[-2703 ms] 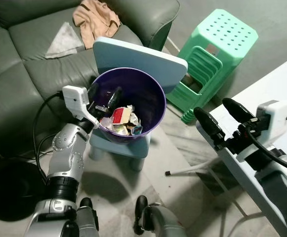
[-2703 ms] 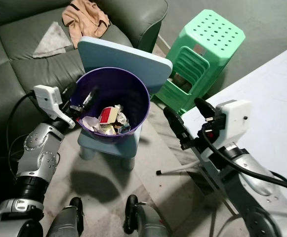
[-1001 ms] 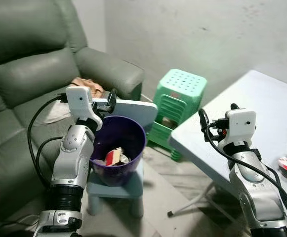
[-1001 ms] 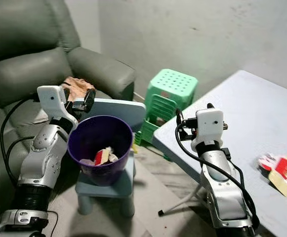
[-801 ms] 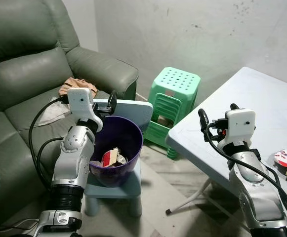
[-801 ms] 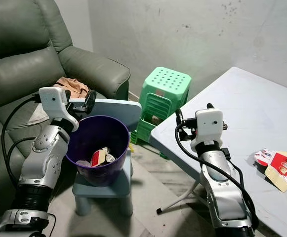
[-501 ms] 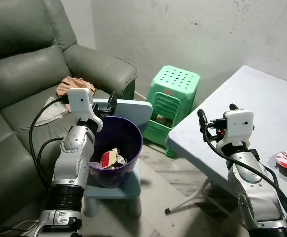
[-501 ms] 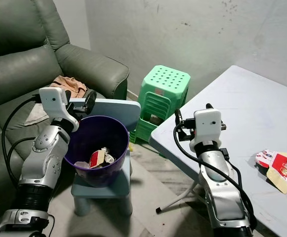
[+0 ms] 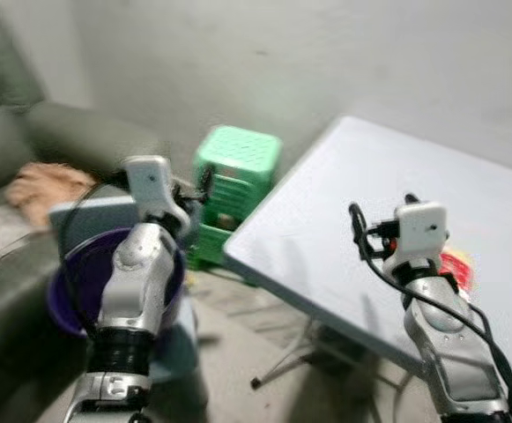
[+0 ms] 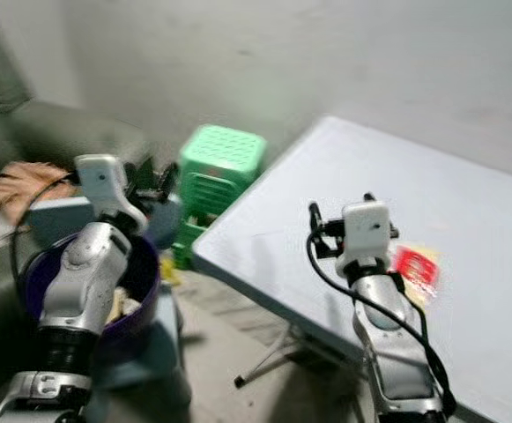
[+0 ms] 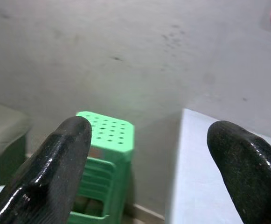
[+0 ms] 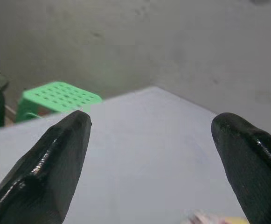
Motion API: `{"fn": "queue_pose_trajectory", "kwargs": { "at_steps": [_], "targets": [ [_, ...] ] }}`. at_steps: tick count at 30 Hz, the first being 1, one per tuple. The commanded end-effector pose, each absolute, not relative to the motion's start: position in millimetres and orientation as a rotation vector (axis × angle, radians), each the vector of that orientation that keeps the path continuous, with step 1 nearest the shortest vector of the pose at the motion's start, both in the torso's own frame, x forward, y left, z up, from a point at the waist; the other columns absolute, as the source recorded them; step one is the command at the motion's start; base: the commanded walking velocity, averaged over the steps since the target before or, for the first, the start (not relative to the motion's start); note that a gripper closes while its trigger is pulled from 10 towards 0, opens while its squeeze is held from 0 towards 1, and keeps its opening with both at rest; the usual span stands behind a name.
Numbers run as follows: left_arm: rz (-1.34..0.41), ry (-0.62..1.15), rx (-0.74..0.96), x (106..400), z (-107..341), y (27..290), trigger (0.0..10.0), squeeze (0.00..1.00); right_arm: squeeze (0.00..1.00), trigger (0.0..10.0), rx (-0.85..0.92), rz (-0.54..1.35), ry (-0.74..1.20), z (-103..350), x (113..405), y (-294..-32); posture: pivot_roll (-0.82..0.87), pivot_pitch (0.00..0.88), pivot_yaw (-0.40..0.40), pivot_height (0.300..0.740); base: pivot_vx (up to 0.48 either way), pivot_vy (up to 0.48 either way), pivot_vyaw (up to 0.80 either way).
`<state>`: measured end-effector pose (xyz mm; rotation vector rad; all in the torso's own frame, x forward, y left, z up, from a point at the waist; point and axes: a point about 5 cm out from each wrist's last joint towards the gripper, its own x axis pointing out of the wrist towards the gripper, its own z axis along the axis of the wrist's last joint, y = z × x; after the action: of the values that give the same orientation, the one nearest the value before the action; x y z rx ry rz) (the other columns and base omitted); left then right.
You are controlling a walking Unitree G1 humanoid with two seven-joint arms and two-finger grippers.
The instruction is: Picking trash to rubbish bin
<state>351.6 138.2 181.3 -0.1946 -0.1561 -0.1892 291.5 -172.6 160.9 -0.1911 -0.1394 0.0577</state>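
The purple rubbish bin point(image 9: 69, 289) stands low at the left on a small pale blue chair point(image 9: 84, 217), with scraps inside, partly hidden by my left arm. My left gripper point(image 11: 149, 158) is raised above the bin's far rim, open and holding nothing, and it faces the green stool point(image 11: 108, 135). A red and yellow packet point(image 10: 417, 267) lies on the pale table point(image 10: 326, 189), just right of my right wrist. My right gripper point(image 12: 151, 158) is held up over the table, open and empty. The head views are blurred.
A stack of green plastic stools point(image 9: 238, 167) stands between the bin and the table's corner. A grey-green sofa point(image 9: 79, 137) with a peach cloth point(image 9: 40, 183) on it runs along the left. The table's thin white leg point(image 9: 282, 361) stands on the bare floor below.
The whole view has swung to the right, so the camera has moved: the table and the packet fill more of the picture and the bin sits at the left edge. Both grippers stay open.
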Motion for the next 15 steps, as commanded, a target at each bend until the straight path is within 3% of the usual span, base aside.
{"fn": "queue_pose_trajectory", "kwargs": {
  "at_steps": [1, 13, 15],
  "targets": [
    [-0.204, -0.149, -0.2, 351.2, 180.6, 133.8, 10.0, 0.0, 0.0, 10.0, -0.209, 0.046, -0.136, 162.0, 291.0, -176.6, -0.13, 0.0, -0.065, 0.74, 0.0, 0.0, -0.75],
    [-0.22, -0.098, -0.209, 349.7, 174.1, 128.6, 10.0, 0.0, 0.0, 10.0, -0.22, 0.051, -0.123, 160.1, 288.4, -178.3, -0.13, 0.0, -0.069, 0.74, 0.0, 0.0, -0.74],
    [-0.243, -0.056, -0.19, 348.2, 167.7, 123.9, 10.0, 0.0, 0.0, 10.0, -0.217, 0.055, -0.116, 159.0, 286.7, -179.5, -0.14, 0.0, -0.071, 0.74, 0.0, 0.0, -0.28]
  ]
}}
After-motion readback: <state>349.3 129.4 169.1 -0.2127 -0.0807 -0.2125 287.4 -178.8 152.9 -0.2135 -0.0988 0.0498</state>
